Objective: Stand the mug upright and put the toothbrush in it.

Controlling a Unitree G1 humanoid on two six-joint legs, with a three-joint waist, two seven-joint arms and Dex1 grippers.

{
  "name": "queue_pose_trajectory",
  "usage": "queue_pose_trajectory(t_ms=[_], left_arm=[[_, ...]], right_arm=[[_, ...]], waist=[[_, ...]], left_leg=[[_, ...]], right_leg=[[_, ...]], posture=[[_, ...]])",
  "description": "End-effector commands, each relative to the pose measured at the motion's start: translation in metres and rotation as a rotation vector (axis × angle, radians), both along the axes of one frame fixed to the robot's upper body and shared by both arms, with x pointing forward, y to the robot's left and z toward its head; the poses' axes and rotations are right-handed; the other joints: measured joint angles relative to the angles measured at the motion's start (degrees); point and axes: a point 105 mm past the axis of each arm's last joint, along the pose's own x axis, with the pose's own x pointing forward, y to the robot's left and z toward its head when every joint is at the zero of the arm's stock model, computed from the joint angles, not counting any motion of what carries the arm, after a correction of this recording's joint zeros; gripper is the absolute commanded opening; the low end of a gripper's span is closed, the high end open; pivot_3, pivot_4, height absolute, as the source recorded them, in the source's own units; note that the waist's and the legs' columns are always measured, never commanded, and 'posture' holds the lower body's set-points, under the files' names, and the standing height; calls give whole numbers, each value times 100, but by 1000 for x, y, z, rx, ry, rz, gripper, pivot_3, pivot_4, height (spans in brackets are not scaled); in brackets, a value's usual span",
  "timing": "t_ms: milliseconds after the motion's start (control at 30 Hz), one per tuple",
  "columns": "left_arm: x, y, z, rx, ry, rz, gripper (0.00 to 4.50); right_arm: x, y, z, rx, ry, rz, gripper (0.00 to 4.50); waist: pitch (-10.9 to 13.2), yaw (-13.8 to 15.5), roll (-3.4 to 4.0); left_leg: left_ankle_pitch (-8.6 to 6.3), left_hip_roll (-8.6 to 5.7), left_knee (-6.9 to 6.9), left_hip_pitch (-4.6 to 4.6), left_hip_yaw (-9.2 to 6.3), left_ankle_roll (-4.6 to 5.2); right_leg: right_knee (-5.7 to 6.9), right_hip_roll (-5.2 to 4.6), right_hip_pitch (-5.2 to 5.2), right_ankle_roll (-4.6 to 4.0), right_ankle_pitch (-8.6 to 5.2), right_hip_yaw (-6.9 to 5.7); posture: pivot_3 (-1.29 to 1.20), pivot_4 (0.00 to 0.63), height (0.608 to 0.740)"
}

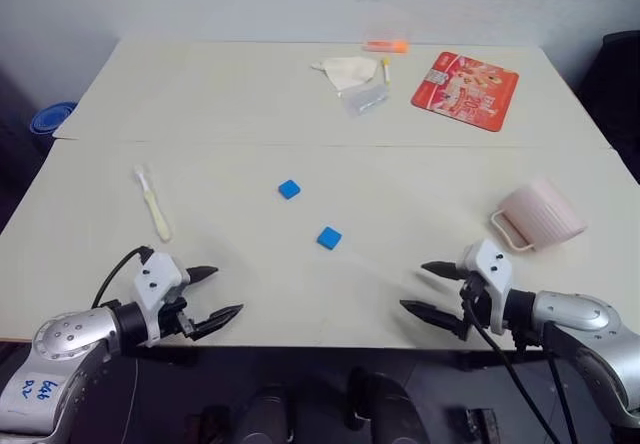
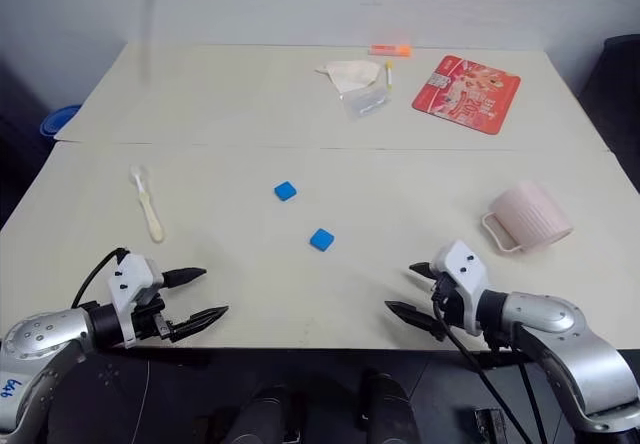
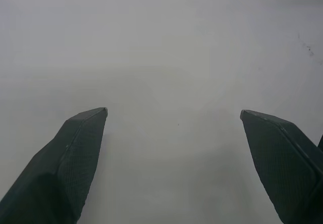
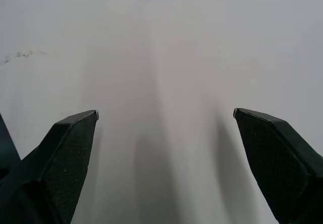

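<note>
The pale pink ribbed mug (image 1: pixel 543 214) lies on its side at the table's right, its squarish handle toward the front left. The cream-white toothbrush (image 1: pixel 153 204) lies flat at the table's left, head toward the back. My left gripper (image 1: pixel 222 293) hovers open over the front left edge, in front of the toothbrush and apart from it. Open too, my right gripper (image 1: pixel 423 287) hangs over the front right edge, a short way in front and to the left of the mug. Nothing sits between either pair of fingers.
Two small blue blocks (image 1: pixel 289 189) (image 1: pixel 329 237) lie mid-table. At the back are a red packet (image 1: pixel 465 89), a clear wrapper (image 1: pixel 364 99) beside crumpled paper (image 1: pixel 345 69), a yellow-tipped stick (image 1: pixel 386 69) and an orange item (image 1: pixel 385 46). A seam crosses the cream table (image 1: pixel 300 145).
</note>
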Motion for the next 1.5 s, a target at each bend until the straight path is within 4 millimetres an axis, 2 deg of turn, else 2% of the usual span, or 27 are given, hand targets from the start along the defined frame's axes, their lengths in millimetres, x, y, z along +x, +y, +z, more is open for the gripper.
queue_pose_trajectory(t_ms=[33,367,767,833,900,1000,1100,1200,1333,1500], left_arm=[[-4,-4,4,13,-18,-27,4483],[-3,-4,5,-26,-7,1,4483],[-3,-6,22,-80,-19,-6,4483],[-3,-9,35,-92,-37,-29,4483],[-10,-14,51,-81,-43,-115,4483],[-12,-14,66,-40,-38,-168,4483],[-11,-11,71,-1,-36,-175,4483],[-11,-9,73,17,-33,-169,4483],[-12,-9,73,29,-36,-162,4483],[-12,-11,76,35,-48,-155,4483]], right_arm=[[-1,0,8,1,-25,9,4487],[0,1,5,-13,-12,7,4487],[8,10,4,11,-8,8,4487],[15,19,5,17,-34,13,4487],[26,37,12,81,-54,25,4487],[40,63,20,138,-90,46,4487],[54,89,23,172,-113,55,4487],[65,117,18,173,-118,73,4487],[76,135,10,148,-129,62,4487],[90,143,0,123,-126,29,4487]], waist=[[0,-3,0],[0,-2,0],[-1,-4,-1],[-2,-6,-4],[-4,-24,-11],[-6,-38,-10],[-5,-61,-8],[-5,-122,-9],[-5,-152,-8],[-5,-174,-8]], left_leg=[[0,1,0,0,0,0],[-1,0,0,0,1,-1],[0,0,0,1,1,-2],[0,0,0,2,2,-2],[2,1,3,4,2,-6],[3,6,5,12,4,-14],[2,10,5,17,11,-21],[3,15,5,17,15,-25],[3,16,5,15,14,-26],[4,19,5,16,16,-28]], right_leg=[[0,1,0,-1,0,0],[0,0,0,-1,-1,1],[3,0,0,-1,-1,1],[3,1,0,-1,-1,1],[9,2,0,-3,-1,4],[18,5,0,-16,-5,5],[46,11,0,-21,-9,4],[47,16,0,-23,-10,3],[45,17,-1,-23,-10,1],[46,17,-1,-23,-10,3]], posture=[[0,150,740],[0,150,740],[0,150,740],[0,150,740],[0,150,740],[0,150,740],[0,150,740],[0,150,740],[0,150,740],[0,150,740]])
